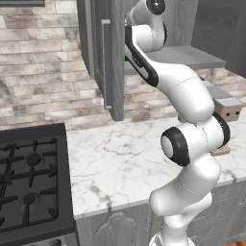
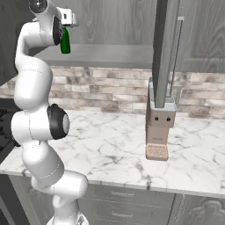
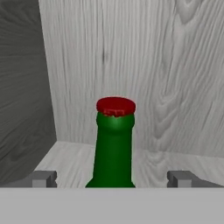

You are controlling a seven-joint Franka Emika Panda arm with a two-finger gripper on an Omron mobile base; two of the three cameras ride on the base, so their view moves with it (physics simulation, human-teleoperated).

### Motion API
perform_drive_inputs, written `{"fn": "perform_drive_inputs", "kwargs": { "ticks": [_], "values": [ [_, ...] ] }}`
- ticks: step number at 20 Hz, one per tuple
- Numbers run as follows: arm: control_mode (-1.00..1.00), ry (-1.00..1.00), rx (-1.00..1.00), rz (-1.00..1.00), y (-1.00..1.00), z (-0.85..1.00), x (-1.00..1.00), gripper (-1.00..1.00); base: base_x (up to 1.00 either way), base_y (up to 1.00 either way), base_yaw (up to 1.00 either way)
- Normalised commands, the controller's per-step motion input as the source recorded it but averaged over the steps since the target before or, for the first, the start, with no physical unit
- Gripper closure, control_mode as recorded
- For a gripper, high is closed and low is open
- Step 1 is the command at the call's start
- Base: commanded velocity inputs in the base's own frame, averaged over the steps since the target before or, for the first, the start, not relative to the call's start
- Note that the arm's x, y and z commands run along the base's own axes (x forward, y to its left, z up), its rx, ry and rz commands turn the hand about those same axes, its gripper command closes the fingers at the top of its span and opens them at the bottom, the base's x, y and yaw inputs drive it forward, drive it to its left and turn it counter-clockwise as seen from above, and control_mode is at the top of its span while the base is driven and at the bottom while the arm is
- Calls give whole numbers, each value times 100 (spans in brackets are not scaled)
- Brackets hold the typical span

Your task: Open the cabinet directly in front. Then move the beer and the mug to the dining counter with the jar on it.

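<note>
Inside the opened grey wood-grain wall cabinet [image 2: 110, 26], the slim dark-green glass beer bottle [image 3: 113, 144] stands upright on the shelf, dead ahead between the wide-spread fingertips of the empty two-finger gripper [image 3: 112, 178], neck centred.

Beer [image 3: 113, 148] stands inside cabinet [image 3: 175, 78], between fingers [image 3: 43, 178].

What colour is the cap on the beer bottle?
Red, on the green beer; the cap shows best in the hand view.
</note>
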Motion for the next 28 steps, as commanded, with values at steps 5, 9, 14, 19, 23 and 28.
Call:
{"fn": "perform_drive_inputs", "kwargs": {
  "ticks": [5, 9, 14, 19, 23, 28],
  "values": [
    [-100, 0, 0, 0, 0, -3, 19, -100, 0, 0, 0],
    [-100, 0, 0, 0, 0, 0, 15, -100, 0, 0, 0],
    [-100, 0, 0, 0, 8, -1, 7, 100, 0, 0, 0],
    [-100, 0, 0, 0, 8, -7, 11, 100, 0, 0, 0],
    [-100, 0, 0, 0, 0, 0, 0, 100, 0, 0, 0],
    [-100, -9, 3, 0, -16, 0, -56, 100, 0, 0, 0]
  ]
}}
